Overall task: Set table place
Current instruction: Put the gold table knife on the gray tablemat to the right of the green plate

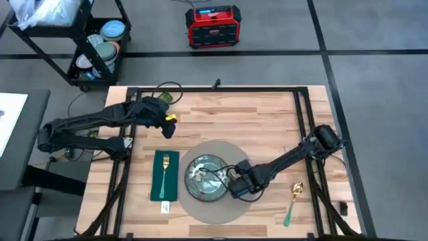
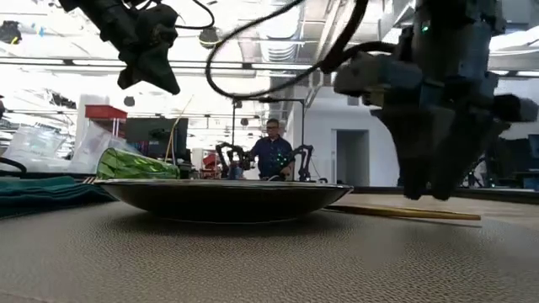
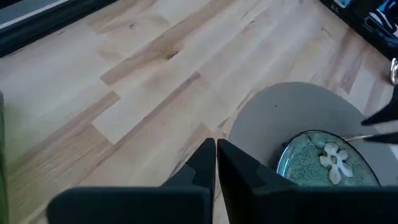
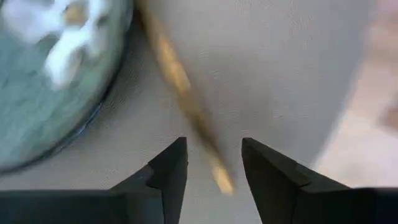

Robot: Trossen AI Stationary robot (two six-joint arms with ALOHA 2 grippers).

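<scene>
On the wooden table [image 1: 267, 120], the round grey placemat [image 1: 224, 207] carries the dark green floral plate [image 1: 206, 177]. A thin gold utensil [image 4: 180, 81] lies on the mat just right of the plate and also shows in the low view [image 2: 404, 212]. My right gripper [image 4: 214, 162] is open, low over the mat, with one finger on each side of the utensil's near end and apart from it. My left gripper [image 3: 216, 155] is shut and empty. It hangs above the table's far left part [image 1: 167, 126].
A dark green napkin [image 1: 165, 191] with a gold fork [image 1: 165, 167] lies left of the mat. A gold spoon with a green handle [image 1: 293, 199] lies near the right edge. On the floor beyond are a black cart [image 1: 100, 40] and a red box [image 1: 212, 25]. A person [image 2: 272, 151] sits far behind.
</scene>
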